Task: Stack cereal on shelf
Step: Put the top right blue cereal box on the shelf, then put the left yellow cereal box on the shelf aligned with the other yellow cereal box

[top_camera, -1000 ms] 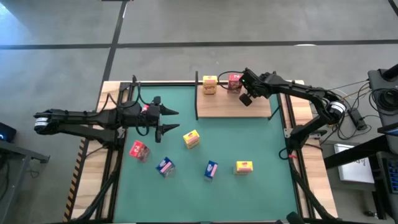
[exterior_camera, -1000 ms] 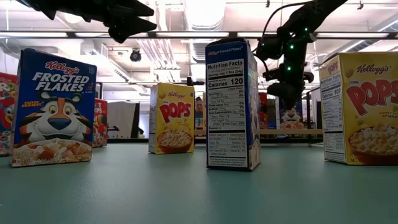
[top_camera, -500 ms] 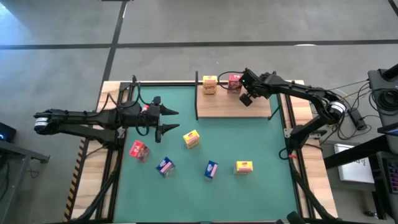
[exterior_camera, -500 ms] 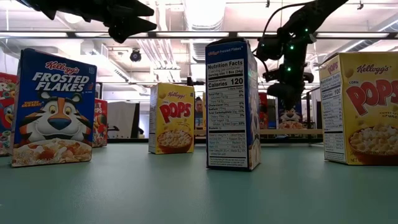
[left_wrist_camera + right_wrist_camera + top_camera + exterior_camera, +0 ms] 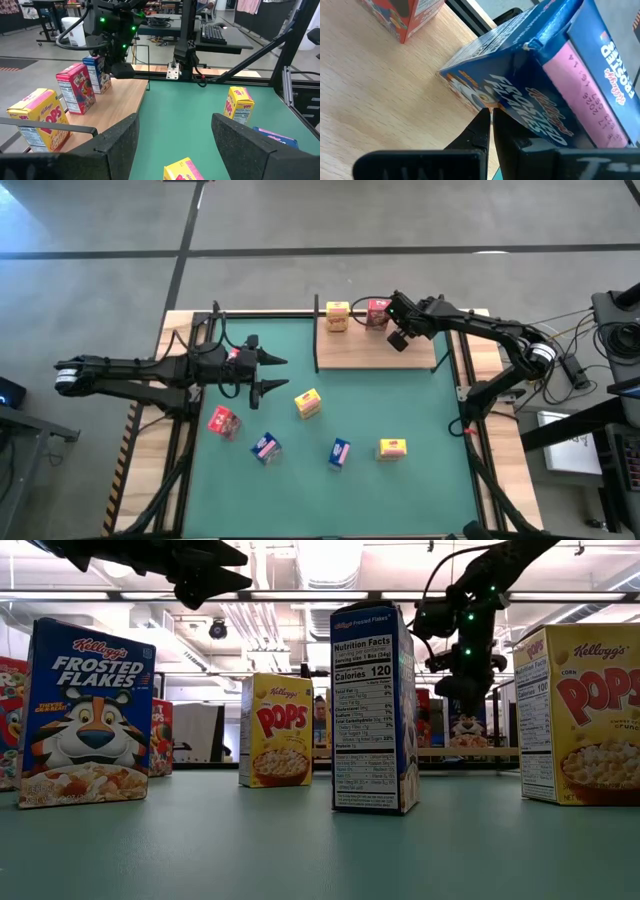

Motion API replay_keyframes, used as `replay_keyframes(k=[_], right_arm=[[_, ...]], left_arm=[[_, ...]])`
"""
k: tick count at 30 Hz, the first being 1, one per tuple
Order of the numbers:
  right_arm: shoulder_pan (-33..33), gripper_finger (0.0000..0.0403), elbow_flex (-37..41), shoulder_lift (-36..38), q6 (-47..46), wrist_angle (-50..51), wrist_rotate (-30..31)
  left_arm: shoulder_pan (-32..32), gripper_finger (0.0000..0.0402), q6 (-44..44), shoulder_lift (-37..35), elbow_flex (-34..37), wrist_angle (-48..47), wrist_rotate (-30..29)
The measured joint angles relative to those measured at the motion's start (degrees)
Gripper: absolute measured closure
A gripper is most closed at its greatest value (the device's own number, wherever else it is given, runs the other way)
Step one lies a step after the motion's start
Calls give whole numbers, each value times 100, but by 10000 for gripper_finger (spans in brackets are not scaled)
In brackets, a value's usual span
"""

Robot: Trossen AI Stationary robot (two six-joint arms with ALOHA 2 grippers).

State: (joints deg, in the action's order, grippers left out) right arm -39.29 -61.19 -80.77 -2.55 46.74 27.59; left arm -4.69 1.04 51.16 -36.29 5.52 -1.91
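Note:
The shelf (image 5: 372, 350) is a light-wood board at the mat's far right. On it stand a yellow cereal box (image 5: 36, 116), a red-pink one (image 5: 75, 93) and a blue one (image 5: 98, 74) in a row. My right gripper (image 5: 490, 112) is shut, with its tips at the blue box (image 5: 535, 95). In the high view that gripper (image 5: 396, 323) covers the blue box. My left gripper (image 5: 270, 375) hangs open above the mat's left part, with nothing between its fingers. Several more cereal boxes stand loose on the green mat (image 5: 400, 410). My right gripper lays its shut fingertips (image 5: 481, 125) against the blue box's printed broad face (image 5: 504, 100). The fingers slant down at it from above. The box stands upright with its bottom on the shelf board (image 5: 380, 100).
Loose on the mat are two red boxes (image 5: 223, 421), two blue boxes (image 5: 265, 447) (image 5: 340, 452) and two yellow ones (image 5: 307, 403) (image 5: 392, 448). Thin black posts (image 5: 316, 308) rise at the shelf's corners. Bare board lies in front of the three boxes.

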Motion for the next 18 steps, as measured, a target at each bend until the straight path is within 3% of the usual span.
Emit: replay_keyframes(k=[9,18], right_arm=[[383,390,-20,376,-312,188,-224],[1667,390,302,1365,-377,-690,-360]], left_arm=[[-2,169,-1,-1,1,0,0],[-2,169,86,102,0,25,-2]])
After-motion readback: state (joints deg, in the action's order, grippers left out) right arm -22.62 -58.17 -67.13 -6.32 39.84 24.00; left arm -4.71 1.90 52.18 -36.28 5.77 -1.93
